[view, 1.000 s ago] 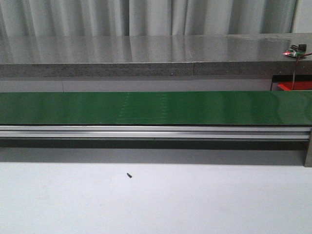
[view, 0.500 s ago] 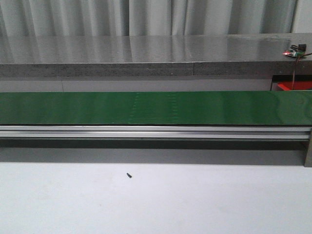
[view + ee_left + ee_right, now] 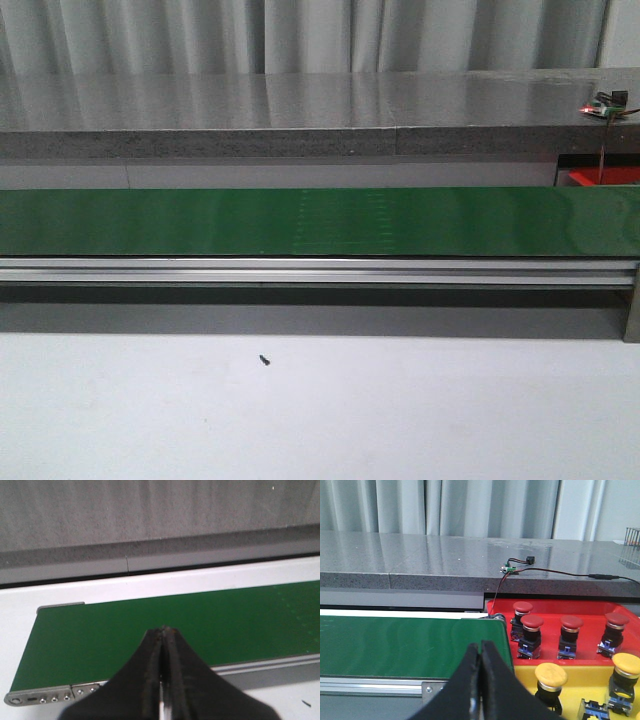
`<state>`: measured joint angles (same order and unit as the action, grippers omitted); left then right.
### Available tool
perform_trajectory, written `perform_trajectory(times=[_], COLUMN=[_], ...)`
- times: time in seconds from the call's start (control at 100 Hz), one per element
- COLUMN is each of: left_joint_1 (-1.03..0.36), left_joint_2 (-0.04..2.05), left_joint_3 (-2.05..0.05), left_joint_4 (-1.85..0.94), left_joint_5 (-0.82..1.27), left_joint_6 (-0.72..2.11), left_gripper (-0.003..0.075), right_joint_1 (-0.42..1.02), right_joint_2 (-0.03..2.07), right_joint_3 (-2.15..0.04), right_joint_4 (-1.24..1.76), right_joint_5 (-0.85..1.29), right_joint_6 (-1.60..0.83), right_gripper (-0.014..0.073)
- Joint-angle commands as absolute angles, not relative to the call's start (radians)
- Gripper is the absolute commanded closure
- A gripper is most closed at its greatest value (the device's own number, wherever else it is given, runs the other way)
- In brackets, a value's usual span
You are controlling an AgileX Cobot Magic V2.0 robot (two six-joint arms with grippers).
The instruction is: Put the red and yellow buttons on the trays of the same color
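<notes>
In the right wrist view a red tray [image 3: 590,611] holds several red buttons [image 3: 532,623] standing upright. Beside it a yellow tray [image 3: 585,680] holds at least three yellow buttons [image 3: 550,674]. My right gripper [image 3: 480,647] is shut and empty, hovering over the end of the green belt [image 3: 410,642] next to the trays. My left gripper [image 3: 163,631] is shut and empty over the belt's other end [image 3: 125,630]. The front view shows the bare green belt [image 3: 320,221] and a corner of the red tray [image 3: 605,177]; neither gripper appears there.
A grey stone ledge [image 3: 300,110] runs behind the belt, with a small circuit board and wires [image 3: 603,105] on its right end. An aluminium rail [image 3: 320,270] edges the belt's front. A small dark screw [image 3: 265,359] lies on the white table.
A faint pattern on the belt has shifted to the right, so the belt is running. My left gripper has risen slightly and turned; nothing else has moved.
</notes>
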<state>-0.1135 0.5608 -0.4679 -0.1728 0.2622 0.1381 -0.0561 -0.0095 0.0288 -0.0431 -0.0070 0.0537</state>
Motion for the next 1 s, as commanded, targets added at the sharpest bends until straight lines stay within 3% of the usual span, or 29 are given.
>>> perform_trajectory(times=[0.0,0.39,0.73,0.99], left_joint_1=[-0.123,-0.012,0.03,0.03], left_joint_2=[0.532,0.28,-0.046,-0.036], left_joint_3=[-0.461,-0.16,0.05,0.047], left_joint_4=[-0.147,-0.071,-0.079,-0.01], left_joint_5=[0.13,-0.104,-0.104,-0.008], left_joint_6=[0.074,-0.012,-0.012,-0.012], left_gripper=[0.074,0.074,0.074,0.074], right_joint_1=[-0.054,-0.054,-0.054,-0.054], right_joint_2=[-0.029,-0.029,-0.029,-0.029], right_joint_3=[0.011,0.011,0.011,0.011], right_joint_4=[-0.047,-0.047,-0.047,-0.047], right_joint_5=[-0.091,-0.091,-0.091,-0.09], right_joint_6=[0.055,0.055,0.055,0.055], right_gripper=[0.0661,0.0661,0.0661,0.0661])
